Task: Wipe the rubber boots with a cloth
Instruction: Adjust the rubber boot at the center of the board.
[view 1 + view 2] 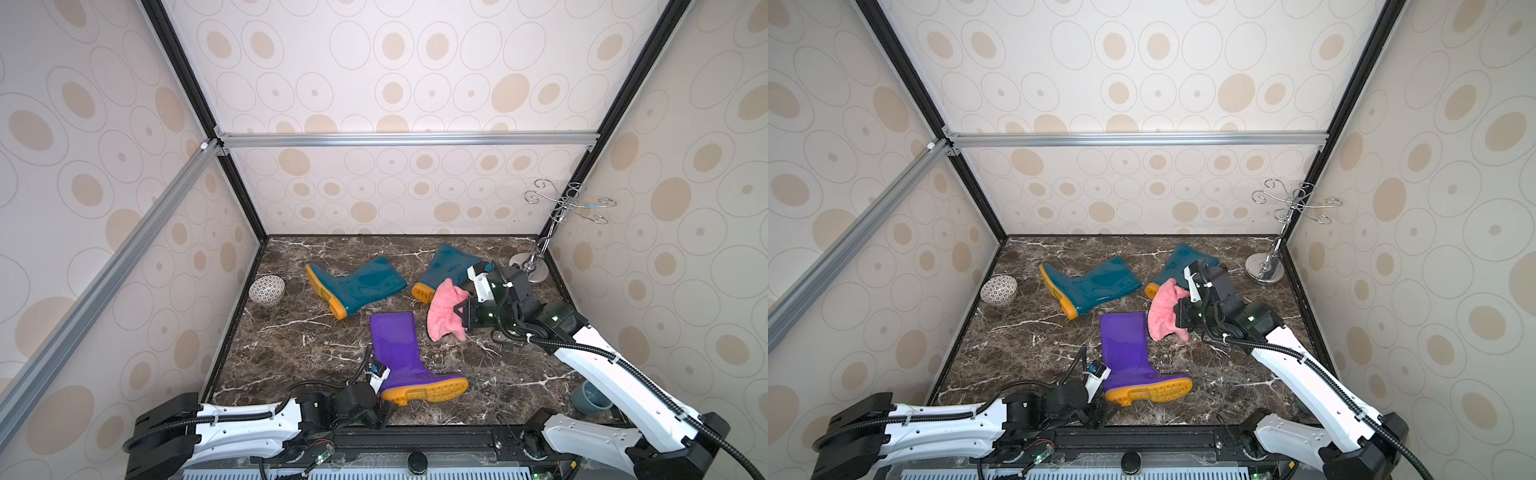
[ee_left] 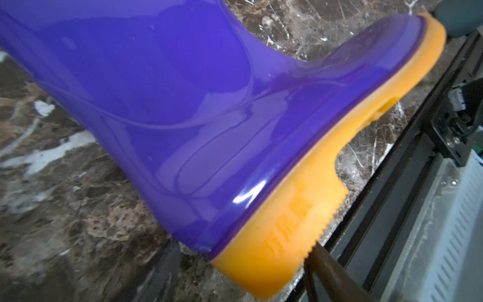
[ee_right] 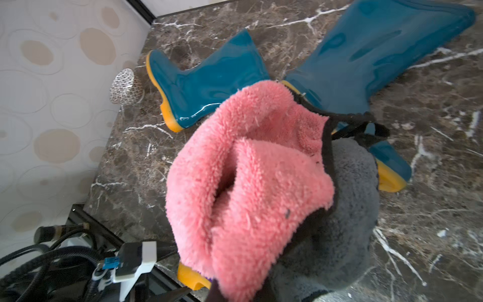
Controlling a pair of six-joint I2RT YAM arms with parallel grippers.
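Cloth pinched in right hand — beside teal boot.

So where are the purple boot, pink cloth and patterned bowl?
purple boot [image 1: 395,345], in a top view, on its shaft.
pink cloth [image 1: 444,311], in a top view, fluffy middle.
patterned bowl [image 1: 267,290], in a top view, outer side.

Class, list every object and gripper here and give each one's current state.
bowl: tipped over
stand: upright, hooks bare
cup: upright
cloth: bunched, hanging
right gripper: shut on cloth
purple boot: on its side, tread facing the robot
left gripper: straddling purple boot's heel, grip unclear
teal boot by the bowl: on its side
teal boot by the stand: on its side, toe behind cloth
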